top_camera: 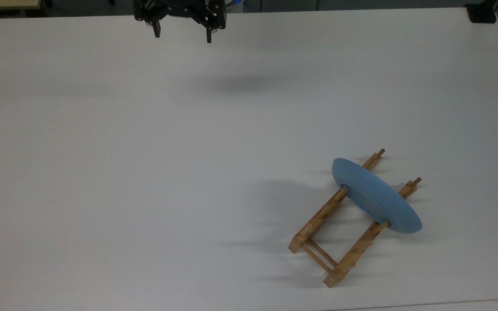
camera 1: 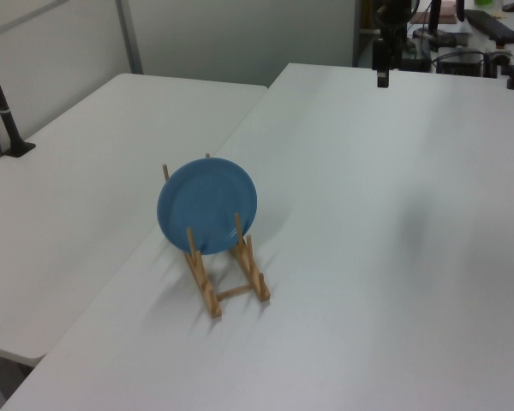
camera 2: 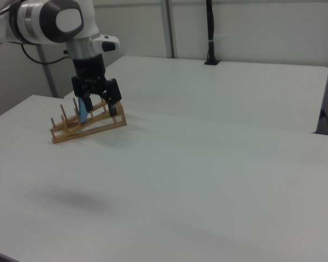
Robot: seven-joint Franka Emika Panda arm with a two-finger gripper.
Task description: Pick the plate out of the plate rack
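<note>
The light-blue plate (top_camera: 376,196) stands on edge in the wooden plate rack (top_camera: 318,224) near the top view's lower right, leaning between the pegs. The left view has the plate (camera 1: 207,205) face-on in the rack (camera 1: 227,278). My gripper (top_camera: 183,35) hangs open and empty at the far top edge of the table, well away from the rack, with its shadow on the table below it. In the left view the gripper (camera 1: 383,75) hangs at the table's far end. From the right view the gripper (camera 2: 101,108) overlaps the rack (camera 2: 82,128) and covers most of the plate (camera 2: 83,113).
A white table (top_camera: 145,172) carries the rack, with wide bare surface between gripper and rack. A second white table (camera 1: 77,171) adjoins it in the left view. A black clamped post (top_camera: 482,13) stands at the top view's upper right corner.
</note>
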